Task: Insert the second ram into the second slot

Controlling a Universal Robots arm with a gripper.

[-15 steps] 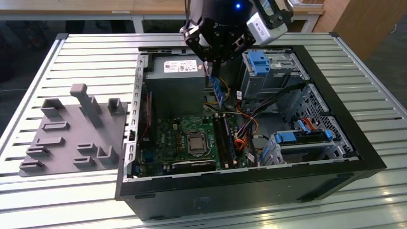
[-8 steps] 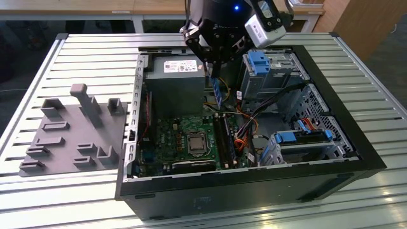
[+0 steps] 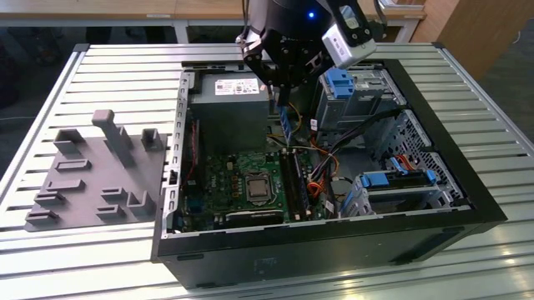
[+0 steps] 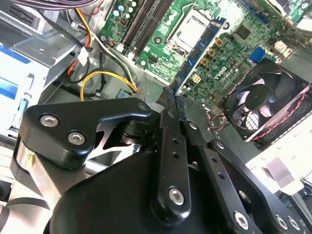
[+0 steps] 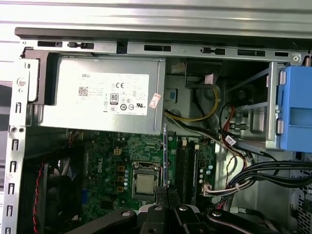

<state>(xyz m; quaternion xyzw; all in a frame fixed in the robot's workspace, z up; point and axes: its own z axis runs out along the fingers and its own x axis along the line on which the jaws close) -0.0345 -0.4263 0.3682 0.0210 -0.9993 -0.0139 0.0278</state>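
One open computer case [image 3: 334, 247] on a slatted table [image 3: 125, 69] is read here from the exterior view's left to its right. Outside the case, at the left, a grey fixture [image 3: 92, 169] is laid. Inside, the power supply [image 3: 227, 109] is set far and left. The processor socket [image 3: 254, 186] is placed nearer, with the memory slots [image 3: 292, 181] just to its right. Above the far end of the board the gripper [image 3: 282, 97] is held, clenched on the second ram [image 3: 289, 122]. The ram is held clear of the board and is not yet seated. Further right, blue drive-bay latches [image 3: 341, 81] are mounted.

Governing relation: the slots are judged to lie below the gripper and somewhat to the near side, with the ram's long axis matched to theirs.

In the first wrist view the ram [image 5: 165, 156] is seen edge-on, its line falling between socket [image 5: 145, 184] and slots [image 5: 187, 165]. In the second wrist view the ram [image 4: 197, 58] is again parallel to the slots [image 4: 144, 24], but its line falls on the socket's [image 4: 187, 31] other side, toward a fan [image 4: 265, 105]. This disagreement is taken as a sign of height above the board. Whether either slot is already filled cannot be told.
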